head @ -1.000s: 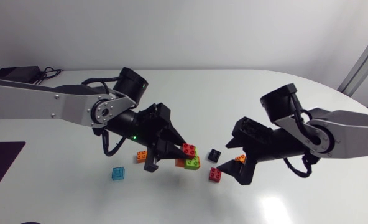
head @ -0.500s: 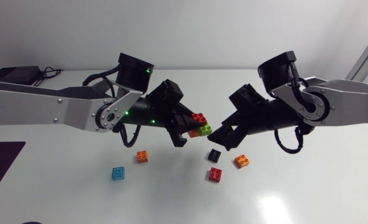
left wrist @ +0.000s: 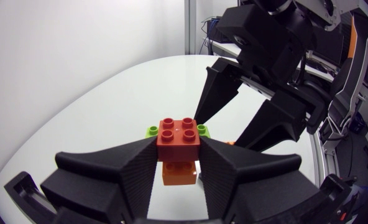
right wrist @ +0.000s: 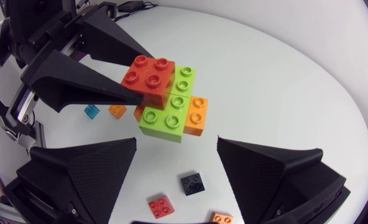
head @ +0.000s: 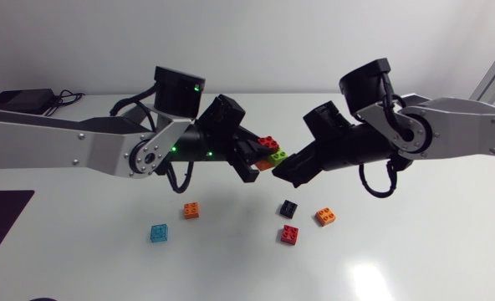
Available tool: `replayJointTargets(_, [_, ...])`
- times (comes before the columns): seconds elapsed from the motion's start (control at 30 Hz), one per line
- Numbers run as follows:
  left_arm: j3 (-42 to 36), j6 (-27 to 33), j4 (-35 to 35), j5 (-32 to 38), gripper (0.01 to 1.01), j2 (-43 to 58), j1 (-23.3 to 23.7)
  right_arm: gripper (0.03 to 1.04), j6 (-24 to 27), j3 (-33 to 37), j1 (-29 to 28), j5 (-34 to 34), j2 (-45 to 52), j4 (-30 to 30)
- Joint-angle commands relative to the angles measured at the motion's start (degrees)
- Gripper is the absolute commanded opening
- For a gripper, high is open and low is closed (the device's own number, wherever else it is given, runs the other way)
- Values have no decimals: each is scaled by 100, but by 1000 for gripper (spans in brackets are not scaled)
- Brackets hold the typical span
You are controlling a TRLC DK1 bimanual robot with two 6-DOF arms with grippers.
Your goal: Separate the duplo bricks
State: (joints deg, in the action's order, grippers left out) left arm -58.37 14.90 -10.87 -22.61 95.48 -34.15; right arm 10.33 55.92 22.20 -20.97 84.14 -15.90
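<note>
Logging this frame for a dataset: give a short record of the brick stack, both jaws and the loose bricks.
stack: red, green and orange bricks joined, held above the table
left jaws: shut on the stack
right jaws: open, close to the stack, not touching
loose on table: orange brick, blue brick, black brick, red brick, second orange brick
</note>
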Motion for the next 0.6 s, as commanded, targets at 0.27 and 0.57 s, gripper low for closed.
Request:
replayJointTargets(0.27, [115,-417,-266,29,298,164,-57,902,-418,138,101,190,156,386])
replayJointTargets(0.57, [256,-532,-424,29,303,181,-39,618,-479,50,118,313,156,623])
